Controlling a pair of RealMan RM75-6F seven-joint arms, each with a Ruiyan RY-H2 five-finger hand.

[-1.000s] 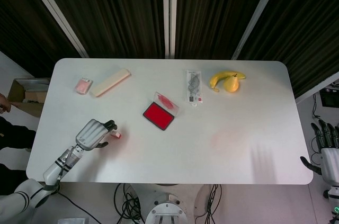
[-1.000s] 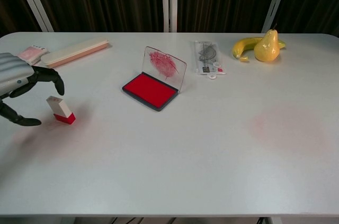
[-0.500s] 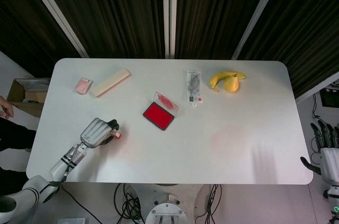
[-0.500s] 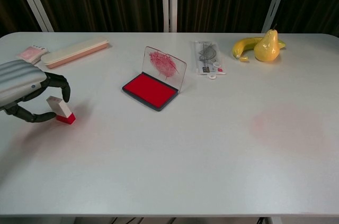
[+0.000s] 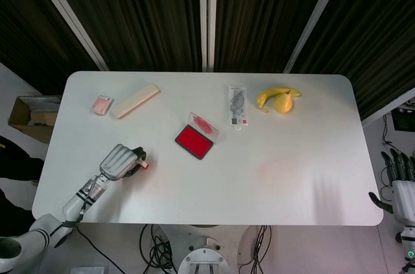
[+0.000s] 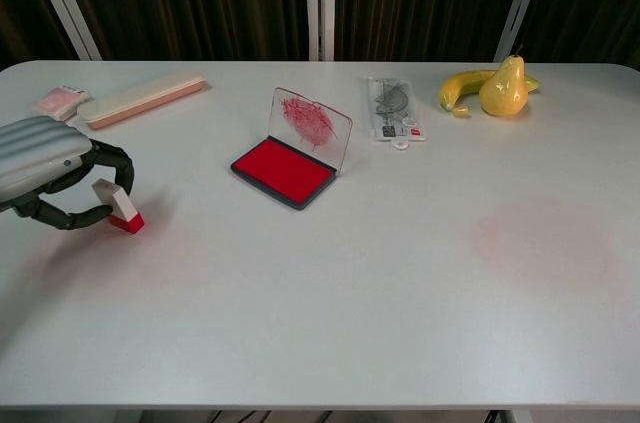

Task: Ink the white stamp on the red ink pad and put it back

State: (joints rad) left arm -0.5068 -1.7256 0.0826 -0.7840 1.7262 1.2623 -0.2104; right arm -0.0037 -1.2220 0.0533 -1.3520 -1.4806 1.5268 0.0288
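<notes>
The white stamp [image 6: 117, 205], a small block with a red base, is sitting tilted on the near left part of the table [image 6: 400, 273], well apart from the red ink pad [image 6: 283, 170] lying open at the centre with its clear, ink-smeared lid [image 6: 310, 128] standing up behind it. The robot's left hand [image 6: 45, 168] is curling around the stamp, dark fingers [image 6: 112, 165] arching over its top and another closing in low from the near side; whether they are actually pinching it cannot be told from either view. The stamp is looking light, rigid and smooth-sided, likely to tip or skid if nudged, so the white upper body seems the place to take hold, opposing fingers on two flat faces, keeping clear of the red printing end. The right hand [image 5: 397, 171] is hanging off the table's far right edge, fingers apart and holding nothing. Beyond the pad are lying a packaged item [image 6: 393, 109], a banana [image 6: 460, 90] and a pear [image 6: 503, 88]; a long pale case [image 6: 140, 99] and a pink packet [image 6: 60, 99] are occupying the far left.
</notes>
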